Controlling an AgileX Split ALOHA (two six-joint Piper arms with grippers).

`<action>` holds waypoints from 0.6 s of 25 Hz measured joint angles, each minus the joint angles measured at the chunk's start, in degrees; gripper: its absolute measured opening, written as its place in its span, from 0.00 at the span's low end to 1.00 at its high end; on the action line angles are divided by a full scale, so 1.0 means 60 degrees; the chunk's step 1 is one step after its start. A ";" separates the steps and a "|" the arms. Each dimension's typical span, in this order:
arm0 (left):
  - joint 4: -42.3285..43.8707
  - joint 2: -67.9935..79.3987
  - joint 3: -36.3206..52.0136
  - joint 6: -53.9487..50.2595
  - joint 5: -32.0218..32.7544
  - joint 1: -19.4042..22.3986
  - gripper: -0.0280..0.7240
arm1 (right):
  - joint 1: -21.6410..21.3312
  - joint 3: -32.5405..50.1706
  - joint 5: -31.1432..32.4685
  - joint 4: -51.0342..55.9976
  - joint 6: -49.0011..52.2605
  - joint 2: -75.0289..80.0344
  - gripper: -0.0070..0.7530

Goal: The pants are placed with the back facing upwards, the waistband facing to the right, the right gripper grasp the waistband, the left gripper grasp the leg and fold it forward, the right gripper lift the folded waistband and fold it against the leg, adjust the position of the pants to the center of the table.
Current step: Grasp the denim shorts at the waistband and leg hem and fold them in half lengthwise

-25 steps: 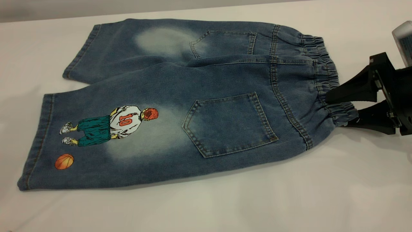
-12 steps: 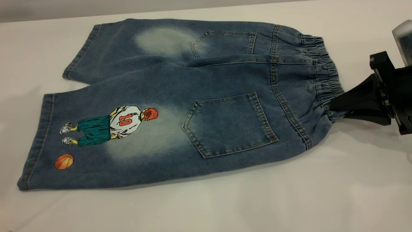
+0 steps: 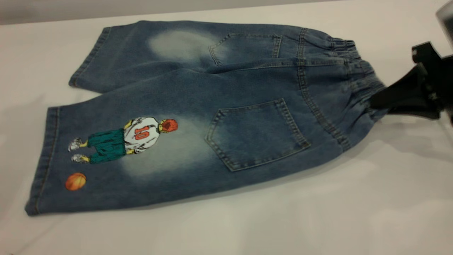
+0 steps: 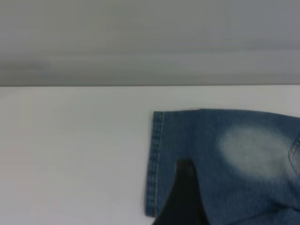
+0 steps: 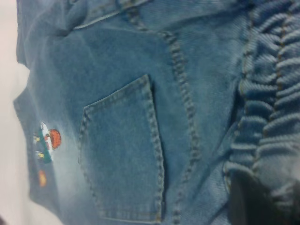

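Pants (image 3: 198,117) lie flat mid-table (image 3: 318,219), waistband (image 3: 364,88) toward right edge. Right gripper (image 3: 378,104) pinches the waistband's near corner. Left gripper (image 4: 185,197): finger state indeterminate. Denim judged soft, moderately heavy; grip leg (image 3: 106,159) at hem.

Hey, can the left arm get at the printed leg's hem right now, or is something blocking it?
Probably yes. The leg with the player print lies flat on the table with nothing on or beside its hem. The left gripper is held back from the pants, and the right gripper is far off, shut on the waistband.
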 joint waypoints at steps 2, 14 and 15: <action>0.0000 0.0000 0.0000 0.0000 0.0102 0.0000 0.76 | 0.0000 0.0000 -0.0324 -0.0290 0.0349 -0.0446 0.06; -0.0471 0.0075 0.0009 0.0282 0.1542 -0.0120 0.76 | 0.0584 -0.0355 -0.0590 -0.1149 0.1762 -0.2349 0.06; -0.0596 0.0130 0.0009 0.0491 0.1733 -0.0213 0.76 | 0.0761 -0.0528 -0.0590 -0.1298 0.1922 -0.2349 0.06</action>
